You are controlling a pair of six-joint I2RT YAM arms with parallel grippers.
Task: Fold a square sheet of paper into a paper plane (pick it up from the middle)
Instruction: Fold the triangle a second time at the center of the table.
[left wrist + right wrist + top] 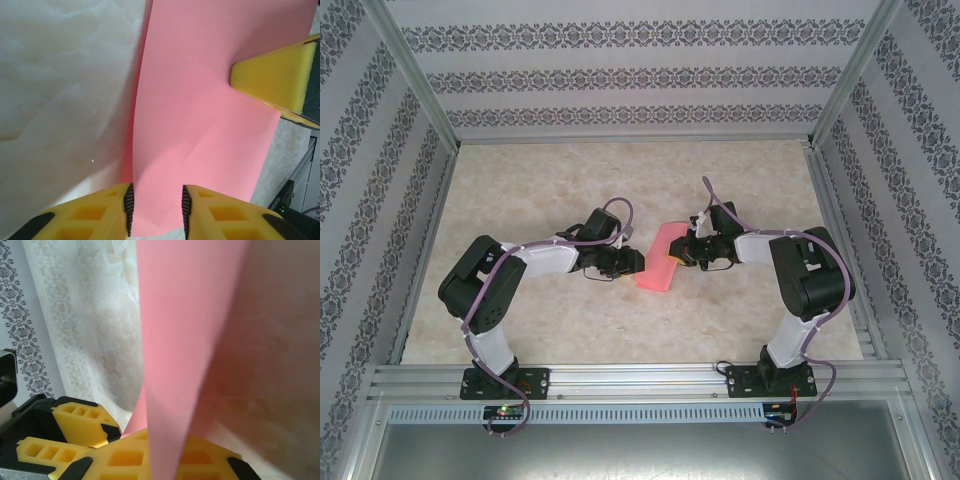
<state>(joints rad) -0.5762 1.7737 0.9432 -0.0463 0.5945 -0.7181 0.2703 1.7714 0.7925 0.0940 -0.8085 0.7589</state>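
The square sheet of paper point(658, 268), salmon pink, lies doubled over into a narrow strip at the table's middle, between the two grippers. My right gripper point(682, 252) is shut on its right edge; in the right wrist view the sheet point(185, 340) rises from between the closed yellow fingers point(125, 457). My left gripper point(157, 210) stands open over the sheet's near edge point(200, 125), its pads apart with flat paper showing in the gap. The right gripper's yellow fingertip point(272, 82) is at the right edge of the sheet. A paper plane is out of view.
The marble-patterned table top point(570, 190) is walled by patterned panels on three sides. An aluminium rail point(640, 378) runs along the near edge, where both arm bases are bolted. Bare table lies behind and to either side of the sheet.
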